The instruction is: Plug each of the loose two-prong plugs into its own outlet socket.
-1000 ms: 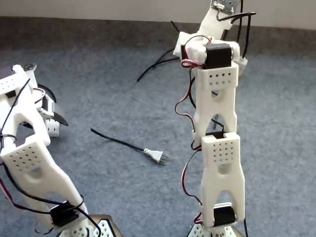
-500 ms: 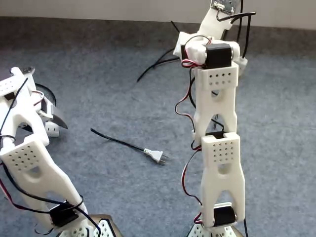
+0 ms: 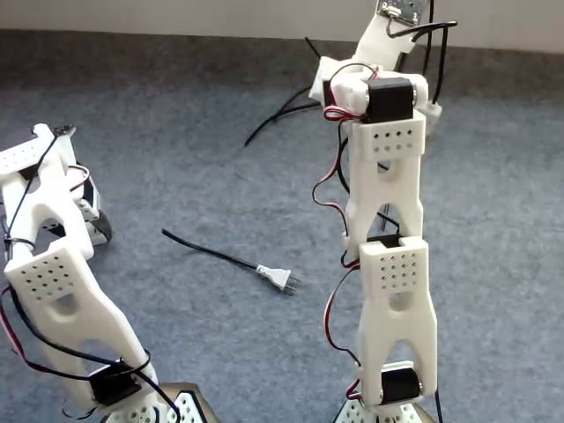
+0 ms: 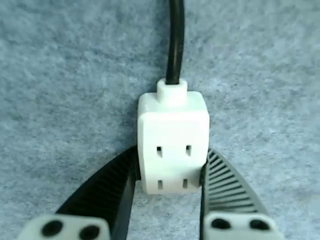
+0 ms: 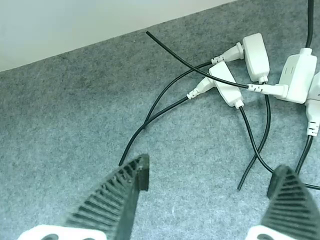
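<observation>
A white outlet socket (image 4: 172,135) with a black cable (image 4: 176,40) lies on the grey carpet. My left gripper (image 4: 171,167) is shut on it, one black finger (image 4: 112,187) pressed against each side. In the high view that gripper (image 3: 91,220) sits low at the left edge. A loose two-prong plug (image 3: 280,278) on a black cable (image 3: 207,251) lies in the middle of the carpet, apart from both arms. My right gripper (image 5: 210,185) hangs open and wide above the carpet at the back, nothing between its fingers. Beyond it lie white plugs (image 5: 225,82) and a white socket block (image 5: 297,75).
Several black cables (image 5: 160,100) cross the carpet near the back wall (image 5: 75,25). The right arm's tall white links (image 3: 388,220) stand right of the loose plug. Both arm bases (image 3: 167,401) sit at the front edge.
My left arm has swung forward and down over the outlet socket, and its fingers have closed on it. The right arm and the loose plug have not moved.
</observation>
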`<state>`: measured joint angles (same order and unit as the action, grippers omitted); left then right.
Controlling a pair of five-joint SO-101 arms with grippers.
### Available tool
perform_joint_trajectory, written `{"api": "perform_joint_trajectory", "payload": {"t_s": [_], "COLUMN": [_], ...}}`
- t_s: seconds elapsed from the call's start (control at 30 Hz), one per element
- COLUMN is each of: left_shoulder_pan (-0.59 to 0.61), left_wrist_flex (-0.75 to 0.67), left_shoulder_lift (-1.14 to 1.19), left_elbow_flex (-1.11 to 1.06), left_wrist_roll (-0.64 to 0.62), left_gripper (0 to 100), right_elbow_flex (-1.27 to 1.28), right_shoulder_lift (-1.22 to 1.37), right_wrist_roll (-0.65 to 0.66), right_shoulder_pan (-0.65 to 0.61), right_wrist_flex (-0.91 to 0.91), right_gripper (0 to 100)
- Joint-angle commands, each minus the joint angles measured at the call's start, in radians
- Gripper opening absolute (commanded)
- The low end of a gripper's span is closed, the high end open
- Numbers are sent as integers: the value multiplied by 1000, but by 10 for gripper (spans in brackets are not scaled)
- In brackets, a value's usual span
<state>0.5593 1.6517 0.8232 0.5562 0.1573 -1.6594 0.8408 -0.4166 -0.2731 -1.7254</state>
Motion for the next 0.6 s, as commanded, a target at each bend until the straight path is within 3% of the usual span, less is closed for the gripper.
{"api": "perform_joint_trajectory", "payload": {"t_s": [0.0, 0.13, 0.3, 0.57], "left_shoulder_pan": [-31, -61, -163, -403], "left_wrist_flex": [-32, -31, 75, 124], "left_shoulder_lift": [-4, -4, -4, -30], "left_elbow_flex": [81, 237, 518, 868], "left_wrist_roll": [8, 12, 163, 130], "left_gripper": [6, 6, 6, 6], "right_elbow_flex": [-117, -117, -117, -117], "right_shoulder_lift": [-76, -122, -191, -260], "right_wrist_roll": [9, 11, 12, 12], "right_shoulder_pan": [-1, 41, 113, 185], "right_wrist_flex": [-36, -36, -36, -36], "right_gripper": [362, 362, 362, 362]}}
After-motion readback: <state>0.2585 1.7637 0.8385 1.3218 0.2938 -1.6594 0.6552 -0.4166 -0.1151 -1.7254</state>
